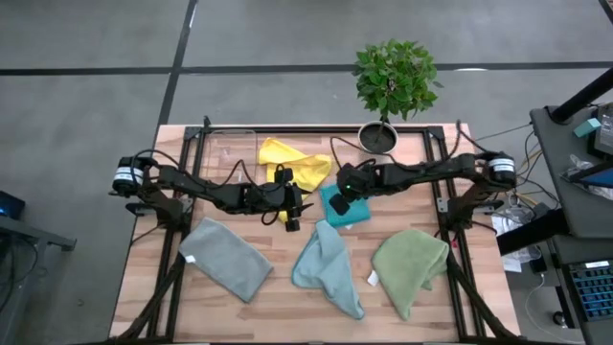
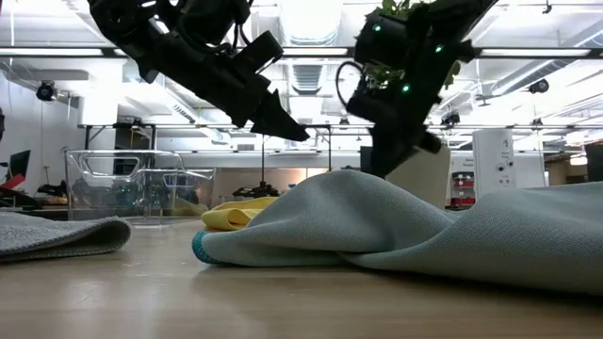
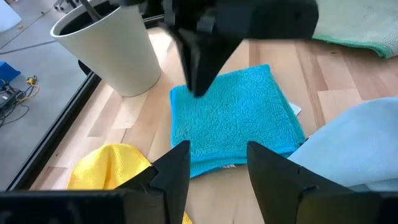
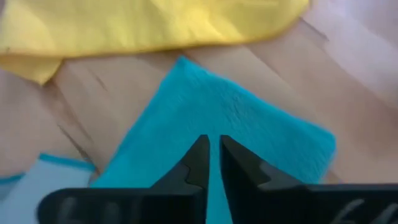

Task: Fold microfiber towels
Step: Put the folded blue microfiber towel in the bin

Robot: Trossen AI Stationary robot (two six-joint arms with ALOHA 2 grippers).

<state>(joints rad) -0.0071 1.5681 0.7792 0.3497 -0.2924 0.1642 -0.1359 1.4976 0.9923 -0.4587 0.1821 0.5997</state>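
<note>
— So, what's on the surface (image 1: pixel 287 287), biggest first?

— Five soft cloths. The olive green towel and light blue towel (image 1: pixel 329 270) lie loosely bunched, and the grey towel flat, along the near edge. The yellow towel (image 1: pixel 293 161) is crumpled further back beside the clear bin (image 2: pixel 132 184), and the teal towel (image 1: pixel 345 207), smallest because it looks already folded into a neat square, sits at the middle.

— And the arms?

— Both meet over the teal one. The right end effector (image 4: pixel 213 163) hangs just above it, its fingers nearly together with only a thin gap, holding nothing. The left end effector (image 3: pixel 217 168) hovers beside the same towel, fingers parted about halfway, also empty.

— How would these handle?

— Light and limp, I'd judge; the pile should grip well, but nothing stays stiff, so a pinch at mid-edge would let the sides droop. Corners or a hem look like the best places to take hold.
</note>
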